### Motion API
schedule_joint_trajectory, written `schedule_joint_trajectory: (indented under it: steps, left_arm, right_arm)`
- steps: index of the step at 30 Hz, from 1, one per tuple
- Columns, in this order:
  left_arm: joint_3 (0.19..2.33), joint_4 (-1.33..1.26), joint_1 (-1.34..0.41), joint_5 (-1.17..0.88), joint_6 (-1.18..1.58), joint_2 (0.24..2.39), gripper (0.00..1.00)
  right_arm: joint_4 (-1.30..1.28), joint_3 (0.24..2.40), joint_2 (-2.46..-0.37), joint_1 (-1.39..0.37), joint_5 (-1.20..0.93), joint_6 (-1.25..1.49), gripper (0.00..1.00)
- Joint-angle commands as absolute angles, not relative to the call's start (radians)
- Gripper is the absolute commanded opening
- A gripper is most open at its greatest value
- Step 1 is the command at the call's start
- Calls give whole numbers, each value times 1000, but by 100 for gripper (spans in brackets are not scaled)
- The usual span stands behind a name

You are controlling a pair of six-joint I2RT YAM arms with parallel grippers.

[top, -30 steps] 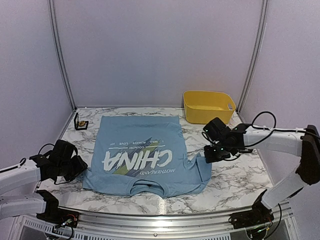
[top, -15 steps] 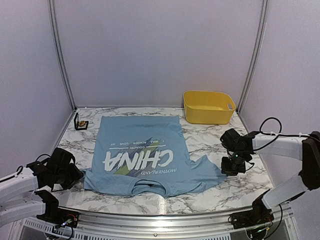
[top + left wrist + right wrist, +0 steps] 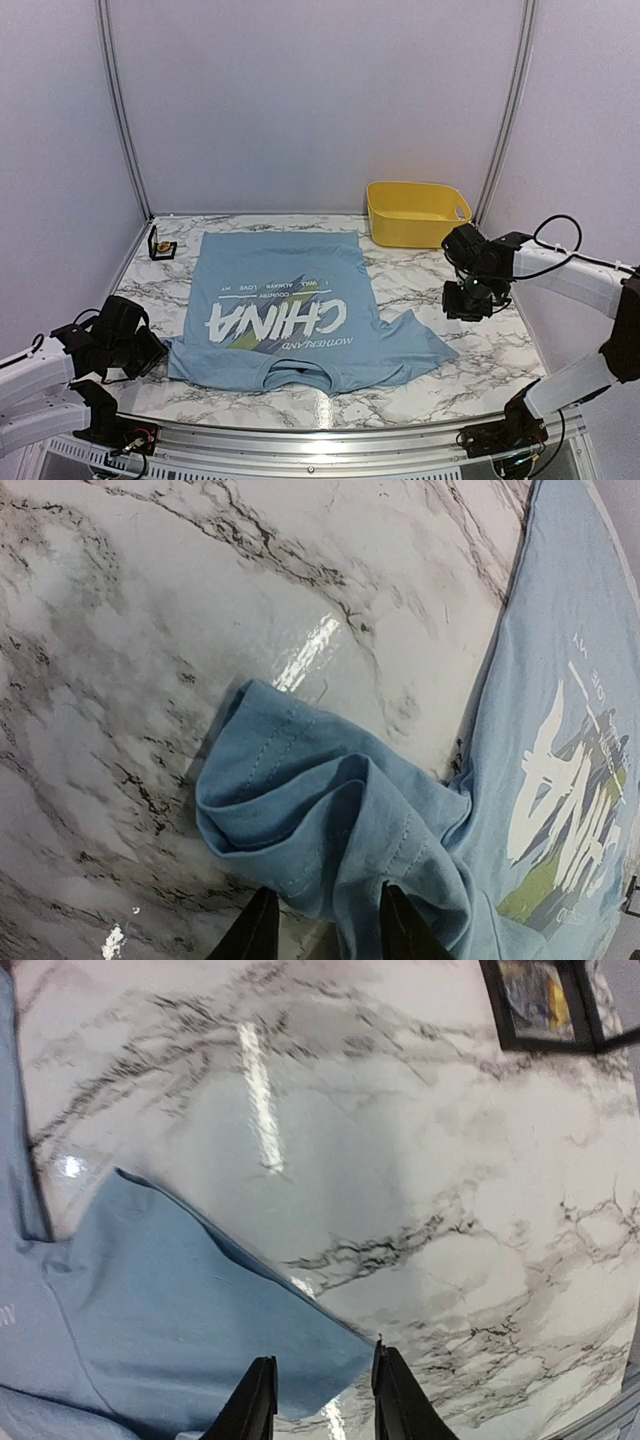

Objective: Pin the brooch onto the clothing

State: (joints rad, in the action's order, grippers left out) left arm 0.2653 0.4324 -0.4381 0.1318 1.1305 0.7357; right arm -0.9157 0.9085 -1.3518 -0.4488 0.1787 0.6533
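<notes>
While my right tool [image 3: 320, 1365] hangs released beside the clothing [image 3: 280, 300] spread across the worktop's [image 3: 480, 370] middle and my left tool [image 3: 327, 890] straddles its sleeve [image 3: 300, 810] (clamped or not, I cannot tell), the brooch [image 3: 161, 245] sits at the far left corner, nearest my left arm.

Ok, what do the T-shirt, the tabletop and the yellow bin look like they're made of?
T-shirt: soft knit fabric, probably cotton jersey, matte; it folds and bunches, and the sleeve hem shows stitching. Tabletop: marble-patterned and glossy, with bright reflections; whether it is real stone or a laminate I cannot tell. Yellow bin: likely moulded plastic, smooth, one even colour, with a rounded rim.
</notes>
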Motion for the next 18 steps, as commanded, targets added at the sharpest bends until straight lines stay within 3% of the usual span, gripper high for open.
schedule_joint_trajectory:
  steps: [1, 6, 10, 18]
  left_arm:
    - [293, 477, -446, 99, 1107, 709, 37]
    - [270, 467, -458, 90, 1122, 734, 35]
    - [283, 424, -464, 71, 1105, 788, 30]
    - [288, 415, -471, 64, 1094, 778, 6]
  right_arm:
    - [-905, 1090, -1381, -540, 222, 583, 30]
    - [-737, 1292, -1610, -635, 70, 463, 30]
    - [-616, 1412, -1803, -657, -27, 416, 24]
    - [-507, 1489, -2027, -661, -80, 392, 18]
